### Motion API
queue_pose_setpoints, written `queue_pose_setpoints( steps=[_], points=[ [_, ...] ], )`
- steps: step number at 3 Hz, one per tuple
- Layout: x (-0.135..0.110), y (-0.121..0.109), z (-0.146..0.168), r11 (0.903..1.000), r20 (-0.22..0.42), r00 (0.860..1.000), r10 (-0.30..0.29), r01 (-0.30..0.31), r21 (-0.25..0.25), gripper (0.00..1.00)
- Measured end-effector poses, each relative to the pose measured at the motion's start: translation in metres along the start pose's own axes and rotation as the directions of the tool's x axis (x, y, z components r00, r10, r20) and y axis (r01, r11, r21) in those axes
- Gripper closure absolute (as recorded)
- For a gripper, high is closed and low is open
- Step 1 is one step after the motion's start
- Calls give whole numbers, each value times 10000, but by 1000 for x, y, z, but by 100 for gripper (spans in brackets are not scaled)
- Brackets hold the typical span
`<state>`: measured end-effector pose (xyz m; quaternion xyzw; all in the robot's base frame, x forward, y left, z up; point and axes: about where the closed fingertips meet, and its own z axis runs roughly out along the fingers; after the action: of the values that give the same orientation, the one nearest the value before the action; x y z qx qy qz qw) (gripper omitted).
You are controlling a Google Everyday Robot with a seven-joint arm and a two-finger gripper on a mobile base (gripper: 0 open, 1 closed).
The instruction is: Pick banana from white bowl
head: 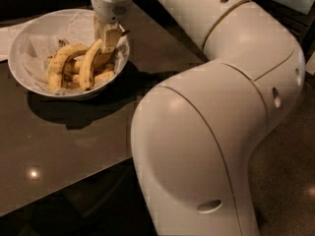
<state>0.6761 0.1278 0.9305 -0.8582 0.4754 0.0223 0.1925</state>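
Note:
The white bowl (29, 43) stands at the far left of the dark table, lined with crinkled white paper. Several yellow bananas lie in it. The long, gently curved banana (90, 68) lies in the middle, its upper end up against my gripper. A tightly arched banana (60, 62) lies to its left, and shorter ones (101, 76) lie underneath. My gripper (107, 39) reaches straight down into the right side of the bowl, at the long banana's upper end. The wrist (112, 6) hides part of the bowl's far rim.
My big white arm (221, 112) fills the right and middle of the view and hides the table's right part. The dark glossy table (74, 141) runs to a front edge at lower left. A white paper sheet (7, 36) lies left of the bowl.

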Motion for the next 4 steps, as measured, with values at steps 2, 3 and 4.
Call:
queue_pose_setpoints(
  steps=[2, 3, 4],
  points=[
    [3, -9, -28, 9971, 403, 9987, 327, -353, 667, 100],
    [7, -6, -52, 9919, 235, 9986, 480, -504, 1168, 100],
    [6, -5, -56, 9913, 228, 9986, 468, -492, 1221, 100]
  ],
)
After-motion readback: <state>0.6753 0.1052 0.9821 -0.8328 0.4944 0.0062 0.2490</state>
